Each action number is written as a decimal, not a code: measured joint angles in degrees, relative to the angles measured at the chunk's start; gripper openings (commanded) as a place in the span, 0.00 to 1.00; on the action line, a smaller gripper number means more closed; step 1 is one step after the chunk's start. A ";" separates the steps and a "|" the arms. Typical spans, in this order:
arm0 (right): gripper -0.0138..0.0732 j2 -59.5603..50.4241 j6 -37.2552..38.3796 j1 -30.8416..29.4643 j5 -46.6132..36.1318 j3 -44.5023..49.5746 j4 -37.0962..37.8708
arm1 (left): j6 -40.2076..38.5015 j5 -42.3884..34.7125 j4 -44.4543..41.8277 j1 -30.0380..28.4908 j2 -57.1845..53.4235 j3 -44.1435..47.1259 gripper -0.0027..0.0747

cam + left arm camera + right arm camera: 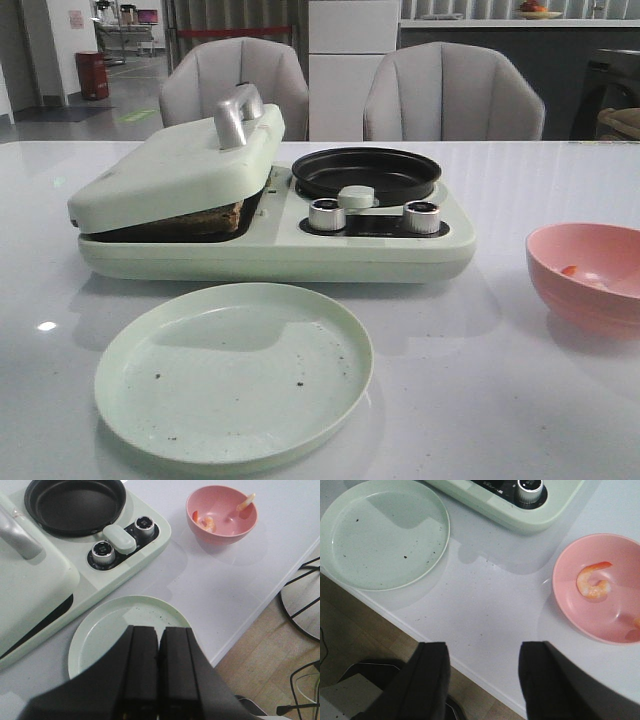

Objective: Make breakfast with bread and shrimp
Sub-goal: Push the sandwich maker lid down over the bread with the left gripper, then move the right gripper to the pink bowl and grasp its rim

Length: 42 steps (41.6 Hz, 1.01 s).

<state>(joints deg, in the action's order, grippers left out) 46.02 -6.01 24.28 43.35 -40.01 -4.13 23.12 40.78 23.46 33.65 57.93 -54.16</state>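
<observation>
In the front view we count one pale green breakfast maker (280, 235) across the middle of the frame, one green plate (234, 372) at lower centre, one pink bowl (590, 275) at the right edge, and two grey chairs (452, 92) along the top. The maker's hinged lid (180, 165), on the left half, is propped ajar, and the bread (205, 217) shows as a brown edge in the gap beneath it (we cannot tell how many slices). To the right sit one black round pan (366, 172) and two silver knobs (375, 215).

The shrimp (207, 522) lie in the bowl at the upper right of the left wrist view, where we count two pieces; the right wrist view shows one plainly at centre right, plus a sliver at the frame's edge.

The left gripper (159, 672) has its fingers nearly closed, at bottom centre over the plate's near rim. The right gripper (482, 680) stands spread wide and empty, low in its frame, over the table (485, 615) edge.
</observation>
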 measured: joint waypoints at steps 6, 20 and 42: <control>0.66 0.00 0.00 0.00 0.00 0.00 0.00 | -0.26 0.00 0.00 0.00 -5.65 3.36 0.16; 0.66 0.00 0.00 0.00 -1.09 0.00 0.00 | -0.40 -0.23 0.00 0.00 -7.75 4.40 0.16; 0.66 16.45 0.46 -22.61 3.25 -10.97 1.86 | -0.40 -0.81 0.00 0.00 -7.20 4.40 0.16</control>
<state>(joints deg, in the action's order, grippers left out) 62.47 -5.55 1.67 46.60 -50.98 -2.27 22.73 39.96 23.46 33.65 50.74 -49.76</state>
